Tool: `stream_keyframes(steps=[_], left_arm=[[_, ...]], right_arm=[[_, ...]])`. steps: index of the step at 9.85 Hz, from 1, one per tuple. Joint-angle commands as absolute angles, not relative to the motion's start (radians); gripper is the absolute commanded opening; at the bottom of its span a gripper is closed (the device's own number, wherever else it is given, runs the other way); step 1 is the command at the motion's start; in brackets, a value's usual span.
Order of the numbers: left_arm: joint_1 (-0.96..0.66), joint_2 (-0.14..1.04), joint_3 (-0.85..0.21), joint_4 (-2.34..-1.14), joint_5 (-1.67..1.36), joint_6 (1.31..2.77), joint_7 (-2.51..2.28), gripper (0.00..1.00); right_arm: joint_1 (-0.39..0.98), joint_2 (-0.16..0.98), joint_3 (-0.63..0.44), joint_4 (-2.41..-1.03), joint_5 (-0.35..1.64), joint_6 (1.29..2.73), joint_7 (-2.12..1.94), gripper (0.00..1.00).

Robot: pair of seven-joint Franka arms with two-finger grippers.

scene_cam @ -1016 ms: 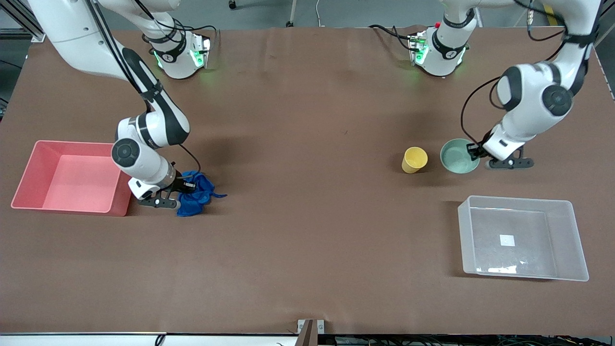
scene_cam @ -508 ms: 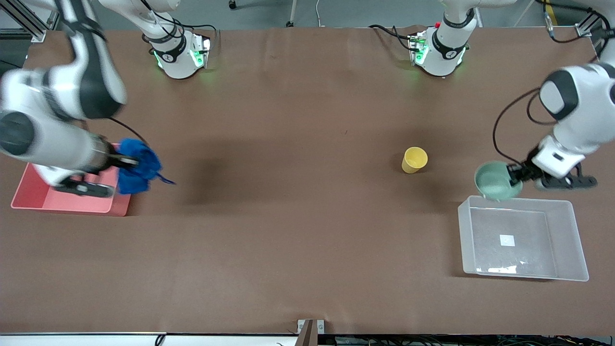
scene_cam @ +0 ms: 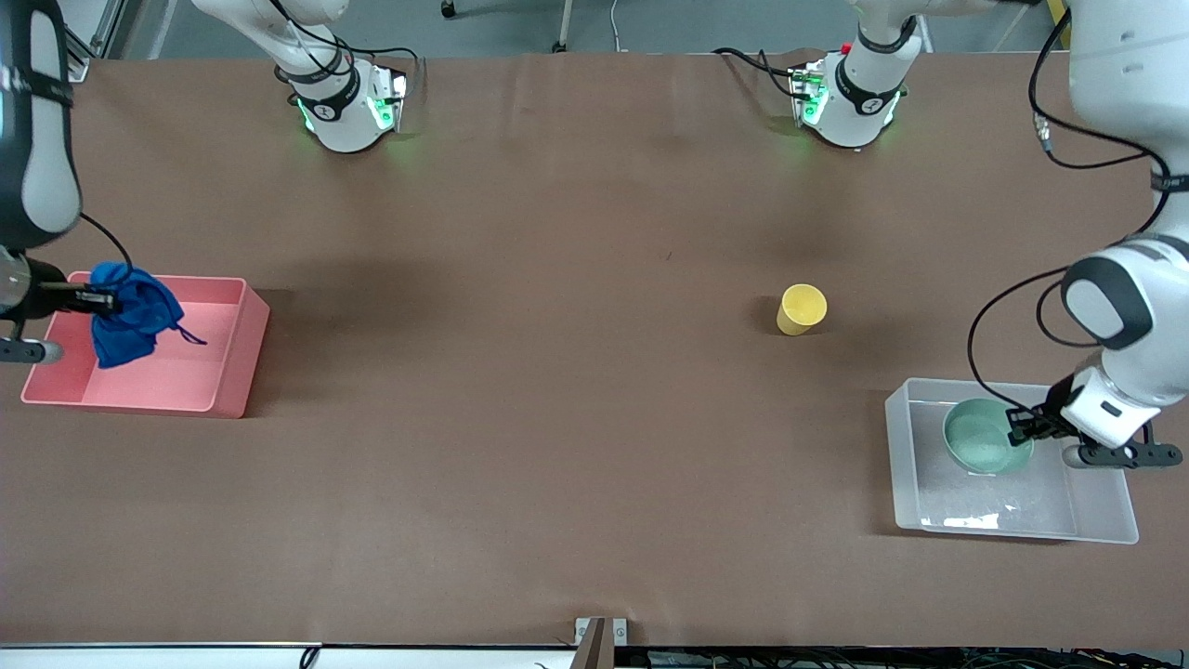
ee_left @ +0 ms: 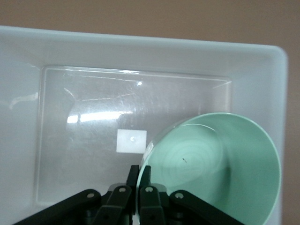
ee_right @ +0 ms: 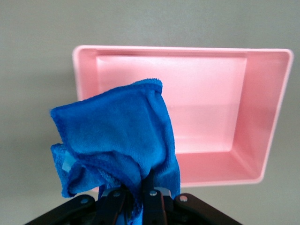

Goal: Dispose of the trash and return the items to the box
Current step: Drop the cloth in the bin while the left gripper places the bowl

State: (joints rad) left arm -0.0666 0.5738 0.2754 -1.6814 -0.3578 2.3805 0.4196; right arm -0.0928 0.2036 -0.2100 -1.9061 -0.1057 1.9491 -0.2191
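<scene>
In the last second both of my arms have carried their loads off the counter [scene_cam: 576,418] and over their containers, so the task has gone from picking up to being ready to let go. My right tool [scene_cam: 88,299] is now above the pink bin [scene_cam: 237,372] at the right arm's end of the counter, its fingers closed tight on a bunched fold of the blue rag [scene_cam: 130,311]; the rag hangs free below the grip, a second ago it was still on the counter beside the bin. In the right wrist view the rag [ee_right: 117,140] dangles over one end of the bin's floor [ee_right: 206,122], so I judge a release here should land it inside, though a trailing corner could catch the wall. My left tool [scene_cam: 1024,426] has swung the mint-green bowl [scene_cam: 985,437] from its spot beside the yellow cup [scene_cam: 801,308] to over the clear box [scene_cam: 1105,520], fingers pinched on the bowl's rim. The left wrist view shows the bowl [ee_left: 220,164] tilted on edge above the box floor with its white sticker [ee_left: 131,140]; I cannot tell whether it touches yet. The cup stands untouched on the counter, well apart from the box, and is what I expect to fetch next.
</scene>
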Motion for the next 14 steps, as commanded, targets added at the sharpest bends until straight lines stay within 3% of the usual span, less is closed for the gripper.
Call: stream_keyframes(steps=[1,4,5,6,7,8,10,14], left_arm=[[-0.067,0.693,0.29,-1.641,-0.437,2.362,0.514,0.0],[-0.067,0.741,0.29,-1.649,-0.437,2.382,0.518,0.06],[-0.071,0.741,0.29,-1.644,-0.439,2.387,0.512,0.31],[-0.071,0.73,0.291,-1.64,-0.43,2.387,0.518,0.75],[-0.069,0.706,0.291,-1.638,-0.426,2.385,0.518,0.99],[-0.071,0.656,0.291,-1.64,-0.423,2.378,0.514,1.0],[-0.08,0.519,0.282,-1.689,-0.309,2.343,0.5,1.0],[-0.074,0.141,0.152,-1.972,-0.125,2.235,0.277,1.0]], right_arm=[[-0.086,0.279,-0.212,-1.976,-0.115,2.064,-0.227,0.03],[-0.115,0.331,-0.216,-2.112,-0.114,2.323,-0.276,0.07],[-0.124,0.357,-0.225,-2.114,-0.11,2.351,-0.306,0.09],[-0.123,0.362,-0.229,-2.114,-0.11,2.352,-0.31,0.23],[-0.123,0.377,-0.229,-2.112,-0.109,2.352,-0.319,0.78],[-0.118,0.376,-0.229,-2.111,-0.109,2.347,-0.33,1.0],[-0.109,0.297,-0.227,-2.097,-0.098,2.288,-0.316,1.0],[-0.064,0.079,-0.181,-1.88,-0.038,1.926,-0.05,1.0]])
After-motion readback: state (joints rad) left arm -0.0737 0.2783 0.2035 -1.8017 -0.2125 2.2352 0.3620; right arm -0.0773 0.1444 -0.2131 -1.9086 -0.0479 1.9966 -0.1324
